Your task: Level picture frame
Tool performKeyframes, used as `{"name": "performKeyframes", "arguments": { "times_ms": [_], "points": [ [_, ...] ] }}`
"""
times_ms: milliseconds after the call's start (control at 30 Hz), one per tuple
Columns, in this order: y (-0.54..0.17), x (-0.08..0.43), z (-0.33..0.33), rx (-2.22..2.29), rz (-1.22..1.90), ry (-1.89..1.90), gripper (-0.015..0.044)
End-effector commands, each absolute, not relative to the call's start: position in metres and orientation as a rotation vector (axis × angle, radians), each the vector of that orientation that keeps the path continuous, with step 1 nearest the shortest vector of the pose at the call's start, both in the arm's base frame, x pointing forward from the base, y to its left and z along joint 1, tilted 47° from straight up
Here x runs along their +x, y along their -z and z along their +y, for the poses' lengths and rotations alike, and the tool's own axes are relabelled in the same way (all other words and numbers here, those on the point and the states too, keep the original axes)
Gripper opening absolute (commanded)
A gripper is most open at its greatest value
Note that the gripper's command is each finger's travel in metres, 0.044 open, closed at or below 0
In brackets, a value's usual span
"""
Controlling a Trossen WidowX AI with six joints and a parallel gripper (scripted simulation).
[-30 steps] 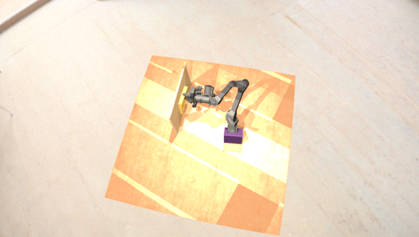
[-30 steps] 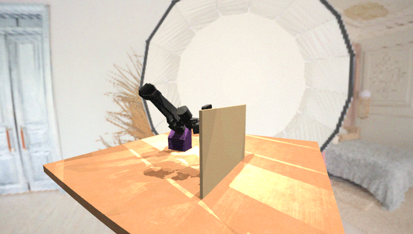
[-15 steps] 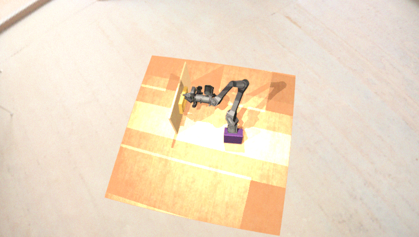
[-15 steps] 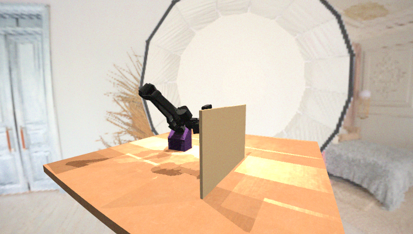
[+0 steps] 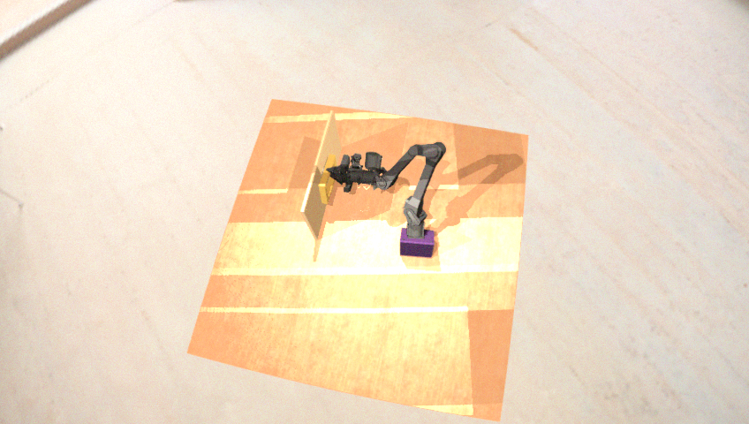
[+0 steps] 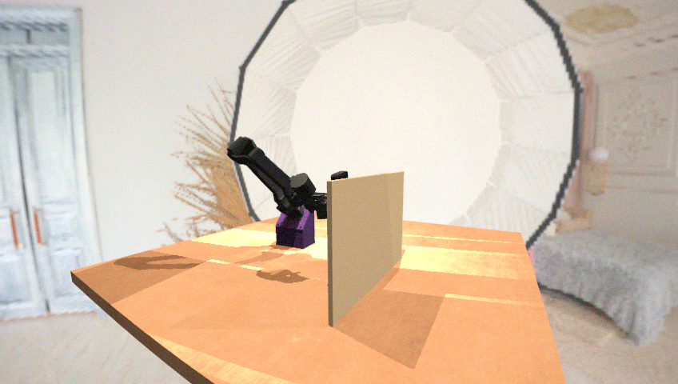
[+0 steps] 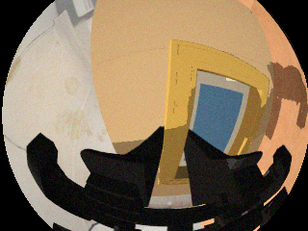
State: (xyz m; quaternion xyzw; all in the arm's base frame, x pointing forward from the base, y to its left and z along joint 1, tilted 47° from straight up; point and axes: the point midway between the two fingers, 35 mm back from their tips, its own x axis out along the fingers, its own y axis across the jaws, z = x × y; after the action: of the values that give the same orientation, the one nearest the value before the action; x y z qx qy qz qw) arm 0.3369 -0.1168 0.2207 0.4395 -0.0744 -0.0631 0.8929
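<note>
The yellow picture frame (image 5: 324, 193) (image 7: 212, 59), with a pale mat and blue picture, hangs on the front of the upright tan board (image 5: 311, 214) (image 6: 366, 238) (image 7: 130, 58). My gripper (image 5: 330, 172) (image 7: 173, 131) is shut on the frame's side bar, at the left in the wrist view, with one finger on each side of it. In the wrist view the frame looks slanted, but the lens bends the picture and I cannot tell its true tilt. The screw and the notched strip are hidden. The board hides the frame and the fingers in the exterior view.
The arm stands on a purple base block (image 5: 416, 246) (image 6: 294, 236) on the wooden table (image 5: 336, 346) (image 6: 237, 304), on the frame's side of the board. Strips of light and shadows of the arm and board cross the table top.
</note>
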Motion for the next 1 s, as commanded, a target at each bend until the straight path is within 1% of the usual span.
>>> {"name": "performKeyframes", "arguments": {
  "times_ms": [0,967],
  "points": [
    [-0.2232,0.3374,-0.1149,0.906,-0.157,0.127,0.0000],
    [-0.2305,0.3378,-0.1093,0.907,-0.157,0.127,0.0000]
  ]
}}
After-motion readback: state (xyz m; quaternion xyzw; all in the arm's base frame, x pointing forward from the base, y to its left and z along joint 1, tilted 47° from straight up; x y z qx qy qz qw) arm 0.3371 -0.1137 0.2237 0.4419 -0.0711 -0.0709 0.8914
